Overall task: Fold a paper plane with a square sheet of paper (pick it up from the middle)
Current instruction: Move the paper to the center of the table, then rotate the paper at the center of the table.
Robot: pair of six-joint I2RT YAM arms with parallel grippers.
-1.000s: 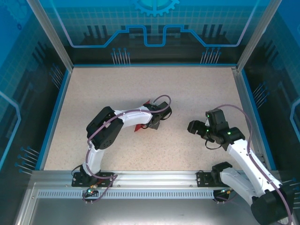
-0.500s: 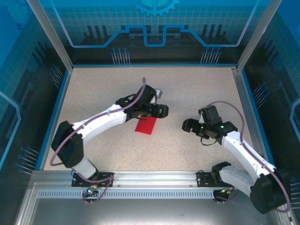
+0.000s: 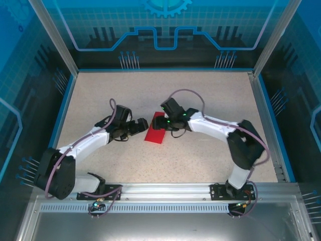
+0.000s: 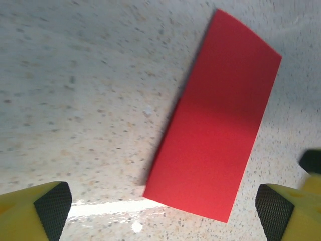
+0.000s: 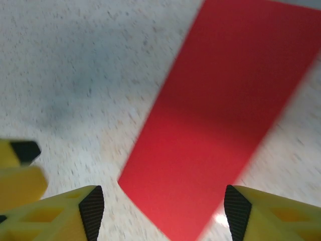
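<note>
Left fingers (image 4: 52, 206) and right fingers (image 5: 93, 211) stand spread and empty, flanking the square sheet of paper (image 3: 156, 132), half-folded flat on the bench (image 3: 210, 95); seemingly all later folds remain.

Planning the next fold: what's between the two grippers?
The red paper, flat on the table, lies between the left gripper and right gripper, both open; the top view shows it.

Left gripper (image 3: 141, 125) opened wide and pulled back from over the red sheet of paper (image 3: 156, 133) to just left of it. Right gripper (image 3: 166, 122) crossed over from the right side to the sheet's far right edge, jaws slightly narrower. Sheet is now partly covered.
</note>
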